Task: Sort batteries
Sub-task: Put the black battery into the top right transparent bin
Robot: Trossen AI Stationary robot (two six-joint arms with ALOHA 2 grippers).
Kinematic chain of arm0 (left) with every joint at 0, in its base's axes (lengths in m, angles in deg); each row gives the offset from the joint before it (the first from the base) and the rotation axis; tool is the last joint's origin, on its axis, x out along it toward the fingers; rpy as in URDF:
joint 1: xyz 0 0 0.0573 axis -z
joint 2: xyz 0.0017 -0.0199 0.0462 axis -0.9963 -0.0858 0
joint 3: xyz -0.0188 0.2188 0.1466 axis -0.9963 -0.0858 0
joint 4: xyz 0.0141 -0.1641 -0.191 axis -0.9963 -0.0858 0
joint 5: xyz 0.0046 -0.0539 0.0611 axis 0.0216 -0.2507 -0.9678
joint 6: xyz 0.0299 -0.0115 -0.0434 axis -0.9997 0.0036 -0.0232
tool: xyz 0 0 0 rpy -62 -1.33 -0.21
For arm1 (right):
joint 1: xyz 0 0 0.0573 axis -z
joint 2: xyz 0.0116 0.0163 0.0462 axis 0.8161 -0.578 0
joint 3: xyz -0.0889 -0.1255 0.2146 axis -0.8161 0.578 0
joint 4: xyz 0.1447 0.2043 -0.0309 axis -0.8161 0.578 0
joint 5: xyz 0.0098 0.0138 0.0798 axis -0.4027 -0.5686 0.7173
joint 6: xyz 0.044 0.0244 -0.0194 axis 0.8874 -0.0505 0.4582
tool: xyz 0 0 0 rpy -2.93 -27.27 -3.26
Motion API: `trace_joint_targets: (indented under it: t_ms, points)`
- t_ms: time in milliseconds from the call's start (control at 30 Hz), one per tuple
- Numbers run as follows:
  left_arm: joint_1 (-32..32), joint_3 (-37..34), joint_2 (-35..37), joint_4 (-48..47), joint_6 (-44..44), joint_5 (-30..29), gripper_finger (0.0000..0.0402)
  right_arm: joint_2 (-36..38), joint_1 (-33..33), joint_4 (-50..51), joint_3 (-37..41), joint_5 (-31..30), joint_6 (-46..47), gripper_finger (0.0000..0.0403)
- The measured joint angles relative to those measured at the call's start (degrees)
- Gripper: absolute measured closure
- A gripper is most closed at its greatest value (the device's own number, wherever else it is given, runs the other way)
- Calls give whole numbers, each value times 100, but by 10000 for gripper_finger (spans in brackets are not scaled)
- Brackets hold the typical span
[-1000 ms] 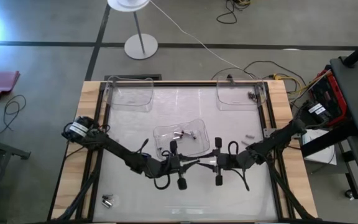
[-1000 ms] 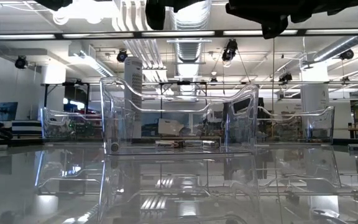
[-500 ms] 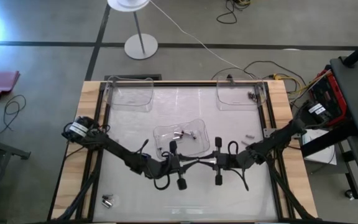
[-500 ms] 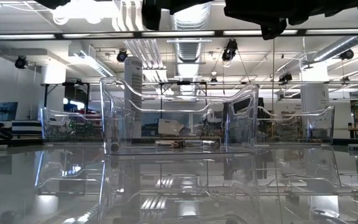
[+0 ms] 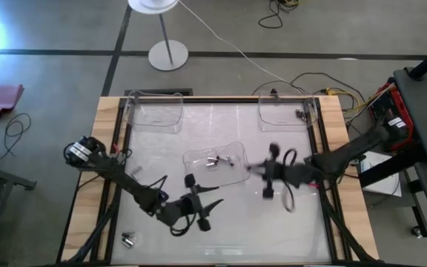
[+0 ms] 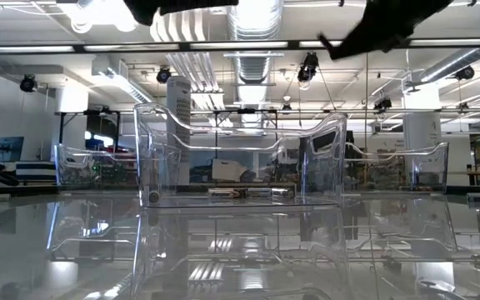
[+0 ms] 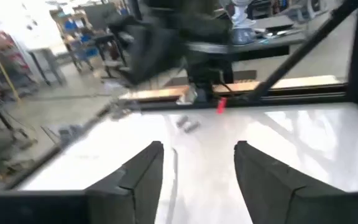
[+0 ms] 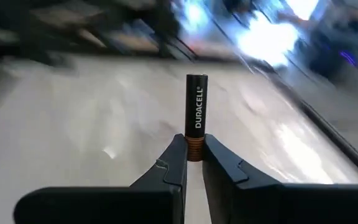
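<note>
One black-and-copper cylindrical battery (image 8: 196, 116), printed DURACELL, pinched at its copper end between the fingers of the right gripper (image 8: 194, 163), standing straight out past the tips. Seen from above, right gripper (image 5: 252, 170) smeared by motion, just beside the near right corner of the clear plastic centre tray (image 5: 237, 147); held cell not discernible there. Several small silvery batteries (image 5: 219, 159) lying loose inside that tray, just off the right gripper's tips, individual count hard to make out. One more tiny cell (image 5: 296, 159) on the white table top (image 5: 236, 230) just behind the right wrist. Another pair of silvery cells (image 5: 128, 239) near the front left corner of the table, well apart from the left gripper (image 5: 212, 194), in front of its arm. Left gripper hanging above bare table, fingers (image 7: 143, 168) spread wide with nothing between them. Two clear plastic bins at the far edge, left one (image 5: 156, 111) and right one (image 5: 284, 113), well apart from both grippers; something dark at the right bin's far corner, too small to identify. At table height, only blurred dark arm parts cut off along the upper border; gripper tips out of sight; centre tray (image 6: 240, 158) clear in the middle.
</note>
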Motion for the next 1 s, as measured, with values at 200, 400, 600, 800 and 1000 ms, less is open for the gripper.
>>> trace_joint_targets:
  t_ms: [200,400,600,800,1000]
  points:
    - [295,-491,-95,-33,626,91,218,86,1865,3476,-1070,-216,540,379]
    - [400,-685,-324,23,1211,122,227,-396,4598,4056,-1294,975,-17,380]
    - [481,-680,-635,-50,1277,130,232,-1406,6820,4007,-1483,2171,-168,380]
    - [680,-678,-619,-302,1173,123,232,-2351,7765,3973,-1786,2747,136,380]
    - [815,-677,-599,-298,824,-216,232,-3158,7913,3968,-2176,3056,541,377]
